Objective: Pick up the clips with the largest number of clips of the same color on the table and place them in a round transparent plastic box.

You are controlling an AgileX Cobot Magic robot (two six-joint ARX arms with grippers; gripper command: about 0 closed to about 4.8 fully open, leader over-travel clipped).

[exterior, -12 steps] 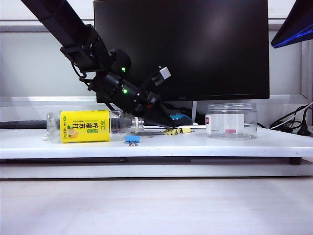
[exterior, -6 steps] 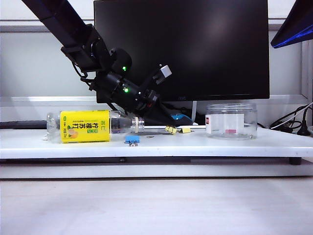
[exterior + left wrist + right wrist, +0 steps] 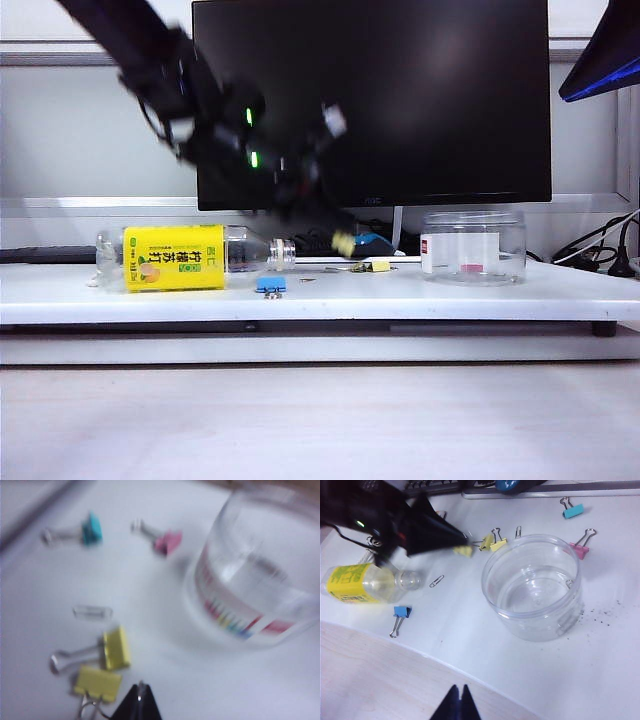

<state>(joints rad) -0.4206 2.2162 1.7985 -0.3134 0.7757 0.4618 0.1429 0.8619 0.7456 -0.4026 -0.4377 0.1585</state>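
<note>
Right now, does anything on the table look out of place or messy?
Yes: the yellow-label bottle lies on its side, and dark specks are scattered beside the clear jar. Left pincer is shut on a yellow clip above the table; right pincer hangs shut over the near edge.

Even, bright room light, no hard shadows. Your exterior view smears the left arm [image 3: 215, 120] with motion blur; background stays sharp. Left wrist view is soft all over, the round transparent plastic box [image 3: 255, 575] haziest. Right wrist view mostly crisp.
</note>
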